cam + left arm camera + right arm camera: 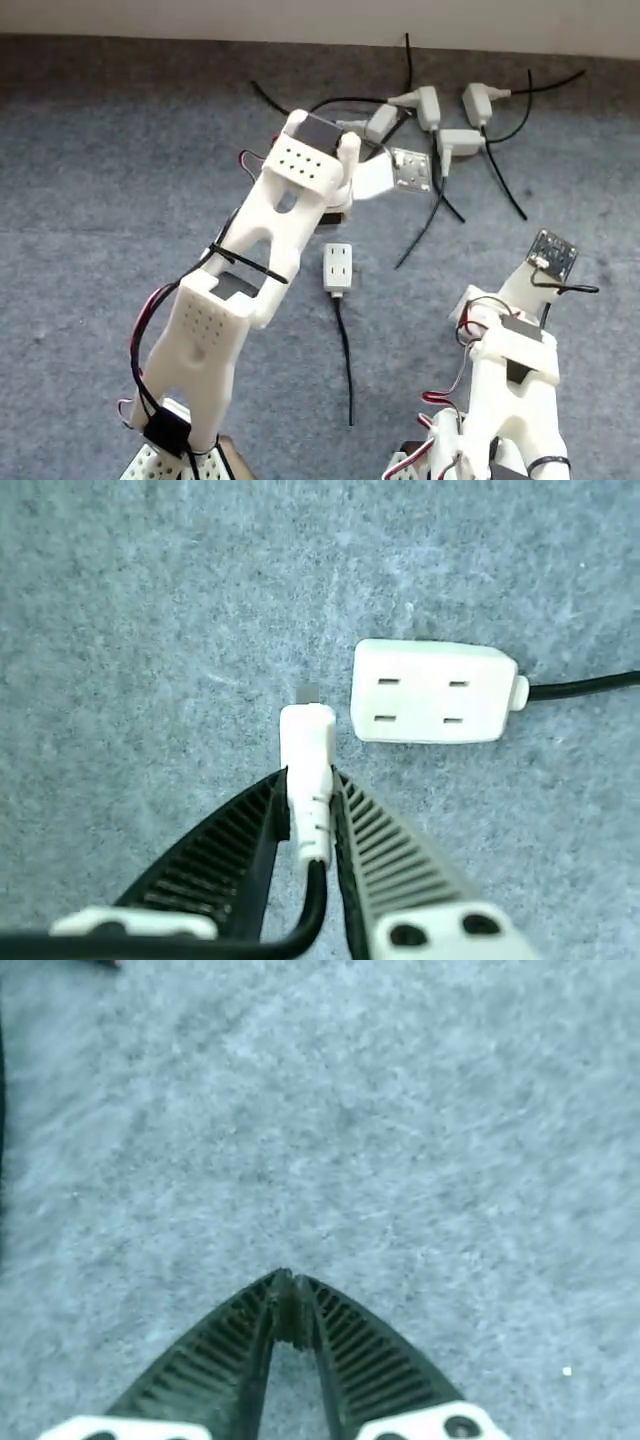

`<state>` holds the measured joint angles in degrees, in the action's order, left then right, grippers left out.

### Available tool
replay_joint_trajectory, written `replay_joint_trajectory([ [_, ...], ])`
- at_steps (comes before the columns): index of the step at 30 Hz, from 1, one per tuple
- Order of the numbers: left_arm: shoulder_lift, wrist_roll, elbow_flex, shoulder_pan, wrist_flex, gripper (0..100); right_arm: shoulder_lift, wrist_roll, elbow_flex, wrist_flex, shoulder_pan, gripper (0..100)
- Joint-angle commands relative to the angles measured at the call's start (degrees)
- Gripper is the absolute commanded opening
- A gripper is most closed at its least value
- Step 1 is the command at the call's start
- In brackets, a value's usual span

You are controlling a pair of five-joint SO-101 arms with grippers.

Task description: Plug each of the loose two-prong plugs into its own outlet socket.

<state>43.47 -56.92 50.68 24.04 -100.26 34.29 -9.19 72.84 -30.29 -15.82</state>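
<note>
Several outlet blocks with plugs already in them, with black cords, lie bunched at the far side of the grey mat in the high view, well apart from the empty outlet block, which lies face up mid-mat with its cord running toward the arms; the left arm leans over just beside the block, and the right arm sits back at the near right. Left wrist view: left gripper is nearly closed, pinching one white plug by its body, cord trailing back between the fingers; prongs point forward, just beside the block's short end, not touching. Outlet block shows two slot pairs, both empty. Step looks like bringing a plug to the block, no insertion yet; next move probably needs the plug tipped and its prongs lined up over one slot pair before pushing. Right wrist view: right gripper is closed, holding nothing, over bare mat.
</note>
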Motion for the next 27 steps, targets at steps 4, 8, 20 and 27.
replay_joint_trajectory([
  [4, -1.36, -0.18, -0.04, 4.62, -0.7, 1, 1.19, -0.79, -0.22, 2.59, -0.48, 0.8],
  [8, -6.73, -0.18, -7.69, 4.26, -0.7, 1, 1.19, -0.79, -0.22, 2.59, -0.57, 0.8],
  [20, -38.2, 8.62, -33.45, 5.05, 5.63, 1, 1.8, -2.02, -0.92, 3.74, 1.1, 0.8],
  [27, -43.74, 15.65, -46.2, 13.14, 20.84, 1, 6.55, -2.9, -4.0, 4.7, 2.33, 0.8],
])
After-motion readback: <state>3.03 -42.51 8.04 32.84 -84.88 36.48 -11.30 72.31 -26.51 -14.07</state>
